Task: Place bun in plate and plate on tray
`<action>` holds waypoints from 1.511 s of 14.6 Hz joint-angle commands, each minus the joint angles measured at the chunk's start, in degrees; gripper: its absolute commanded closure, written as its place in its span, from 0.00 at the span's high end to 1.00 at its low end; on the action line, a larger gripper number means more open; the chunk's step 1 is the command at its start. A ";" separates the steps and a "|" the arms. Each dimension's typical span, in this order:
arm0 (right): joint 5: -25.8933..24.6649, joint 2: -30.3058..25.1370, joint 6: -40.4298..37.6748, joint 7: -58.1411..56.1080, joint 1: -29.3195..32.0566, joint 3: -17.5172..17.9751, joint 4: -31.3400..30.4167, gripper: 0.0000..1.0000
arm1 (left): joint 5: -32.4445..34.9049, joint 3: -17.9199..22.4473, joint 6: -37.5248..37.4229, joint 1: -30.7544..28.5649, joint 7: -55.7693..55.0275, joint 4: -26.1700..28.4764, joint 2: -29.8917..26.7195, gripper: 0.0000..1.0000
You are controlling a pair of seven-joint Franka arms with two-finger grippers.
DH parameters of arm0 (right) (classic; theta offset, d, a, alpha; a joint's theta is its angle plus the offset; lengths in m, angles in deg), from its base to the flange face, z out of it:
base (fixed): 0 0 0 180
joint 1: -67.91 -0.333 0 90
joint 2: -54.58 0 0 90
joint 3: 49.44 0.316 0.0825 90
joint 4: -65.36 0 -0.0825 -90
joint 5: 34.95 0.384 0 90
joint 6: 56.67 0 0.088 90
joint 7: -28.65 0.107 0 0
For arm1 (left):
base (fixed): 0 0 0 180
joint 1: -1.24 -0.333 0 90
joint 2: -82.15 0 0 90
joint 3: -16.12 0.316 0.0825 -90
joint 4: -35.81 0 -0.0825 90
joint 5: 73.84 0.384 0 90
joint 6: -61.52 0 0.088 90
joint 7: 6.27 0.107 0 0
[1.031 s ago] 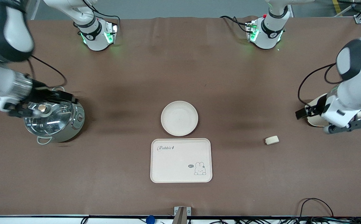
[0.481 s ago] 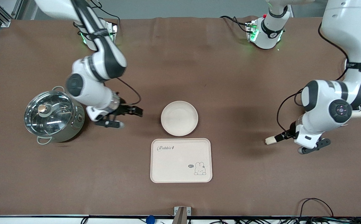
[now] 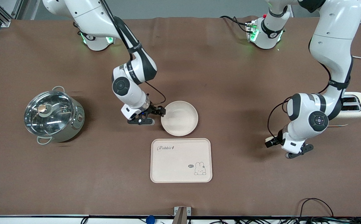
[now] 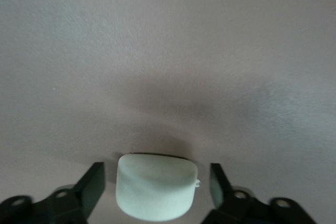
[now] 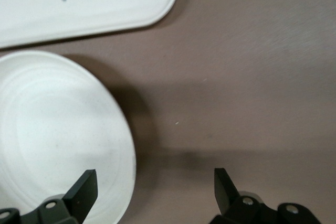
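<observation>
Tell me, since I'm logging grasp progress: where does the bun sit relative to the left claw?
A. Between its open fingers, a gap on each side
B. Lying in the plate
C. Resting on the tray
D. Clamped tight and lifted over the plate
A: in the left wrist view the bun lies on the table between the left claw's fingers, with bare cloth showing on both sides.

The right gripper (image 3: 161,111) has swung from the steel pot to the round cream-white plate's (image 3: 183,123) rim, while the left gripper (image 4: 156,186) has dropped around the small off-white bun (image 4: 156,186).
</observation>
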 commanded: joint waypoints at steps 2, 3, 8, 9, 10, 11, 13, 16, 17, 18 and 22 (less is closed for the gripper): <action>5.63 2.87 3.21 -0.13 -2.99 -0.59 1.34 0.94 | 0.83 -0.18 0.14 0.00 -1.52 -0.38 1.11 0.62; 6.96 3.31 3.83 -0.13 -4.05 -0.68 1.43 0.92 | 0.57 -0.18 0.14 0.26 -1.52 -0.38 1.37 0.51; 7.32 4.55 5.07 -0.13 -3.36 -0.68 1.78 0.80 | 0.13 -5.70 -2.74 0.35 -9.58 -0.47 -0.64 0.29; 7.23 4.55 4.98 -0.13 -3.18 -0.68 1.78 0.76 | 0.13 -7.54 -4.50 0.27 -12.13 -0.82 -1.25 0.29; 7.32 4.55 4.98 -0.13 -3.09 -0.68 1.87 0.73 | 0.13 -9.65 -5.91 0.26 -14.59 -1.26 -1.87 0.29; 7.23 4.55 4.98 -0.13 -2.83 -0.68 1.87 0.71 | 0.13 -11.93 -7.06 0.26 -17.58 -1.70 -2.14 0.29; 7.23 4.55 4.80 -0.13 -2.39 -0.68 1.96 0.66 | 0.30 -16.59 -7.33 0.44 -24.43 -2.31 -2.05 0.30; 7.23 4.55 4.71 -0.21 -2.30 -0.68 1.96 0.60 | 0.48 -19.07 -7.33 5.34 -33.57 -5.82 -0.83 0.30; 7.23 4.55 4.71 -0.22 -2.30 -0.68 1.96 0.57 | 0.39 -18.99 -7.33 8.49 -36.47 -7.92 0.31 0.30; 7.23 4.55 4.71 -0.22 -2.39 -0.68 1.96 0.55 | 0.48 -18.90 -7.33 11.05 -39.63 -9.94 1.63 0.30; 7.23 4.55 4.98 -0.21 -2.56 -0.68 1.87 0.40 | 0.74 -18.55 -6.63 17.74 -46.25 -13.47 6.11 0.31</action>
